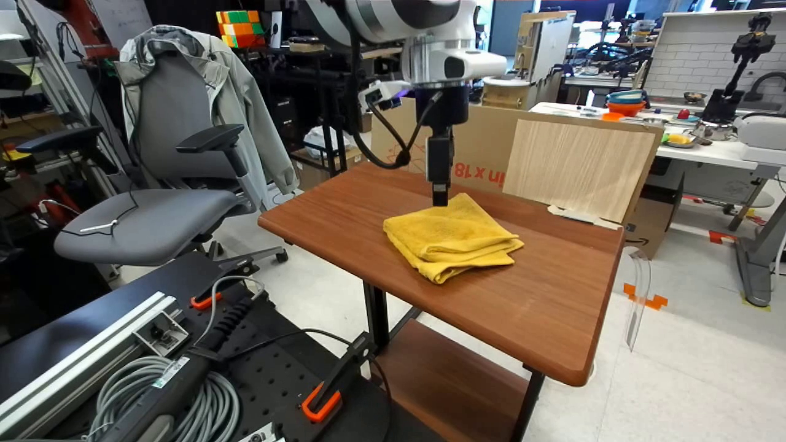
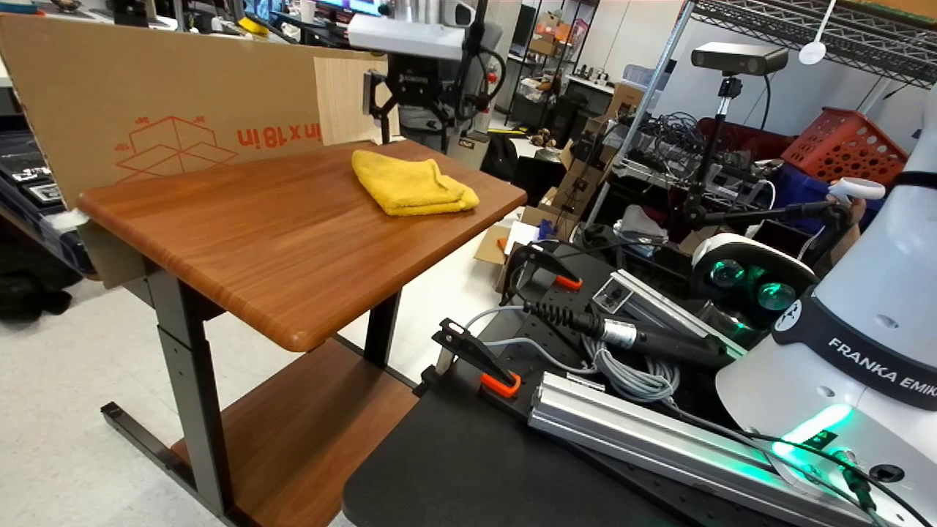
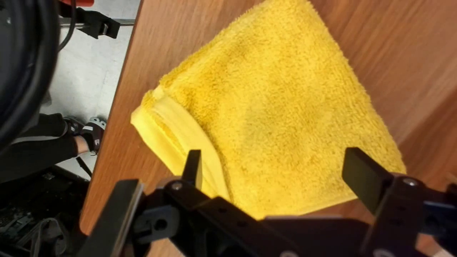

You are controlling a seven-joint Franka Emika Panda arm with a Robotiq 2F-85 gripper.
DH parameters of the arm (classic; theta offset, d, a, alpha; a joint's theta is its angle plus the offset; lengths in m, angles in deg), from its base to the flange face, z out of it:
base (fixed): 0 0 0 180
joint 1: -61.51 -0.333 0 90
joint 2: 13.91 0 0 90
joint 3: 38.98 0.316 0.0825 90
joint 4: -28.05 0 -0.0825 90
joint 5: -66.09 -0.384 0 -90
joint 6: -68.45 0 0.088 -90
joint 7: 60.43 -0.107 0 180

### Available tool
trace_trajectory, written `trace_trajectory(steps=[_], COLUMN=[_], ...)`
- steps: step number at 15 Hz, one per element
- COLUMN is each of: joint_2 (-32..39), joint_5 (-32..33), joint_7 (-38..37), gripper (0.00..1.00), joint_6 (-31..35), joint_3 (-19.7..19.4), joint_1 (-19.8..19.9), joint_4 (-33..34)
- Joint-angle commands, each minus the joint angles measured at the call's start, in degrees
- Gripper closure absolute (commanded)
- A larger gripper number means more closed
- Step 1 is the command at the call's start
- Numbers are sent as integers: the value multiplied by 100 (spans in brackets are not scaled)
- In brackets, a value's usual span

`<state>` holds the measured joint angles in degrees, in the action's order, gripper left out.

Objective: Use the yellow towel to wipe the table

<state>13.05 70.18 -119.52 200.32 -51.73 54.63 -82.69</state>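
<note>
Lower centre, wrist view | Your gripper (image 3: 277, 169) hangs, jaws wide apart, above the yellow towel (image 3: 282, 103) | To grasp: descend straight, gather several layers, press the desk (image 1: 546, 288) lightly

“FRANKA EMIKA” marks the dark band (image 2: 856, 353) of the robot arm (image 2: 871, 249) at an exterior view's right edge; upside-down red “in x 18” is printed on cardboard (image 2: 176, 95), upper half of both exterior views.
</note>
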Motion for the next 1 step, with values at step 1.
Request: trace_trajectory(steps=[1], joint_2=[-210], joint_5=[75], joint_7=[-11], gripper=[0], joint_6=[-35], joint_3=[133], joint_1=[136], joint_4=[-96])
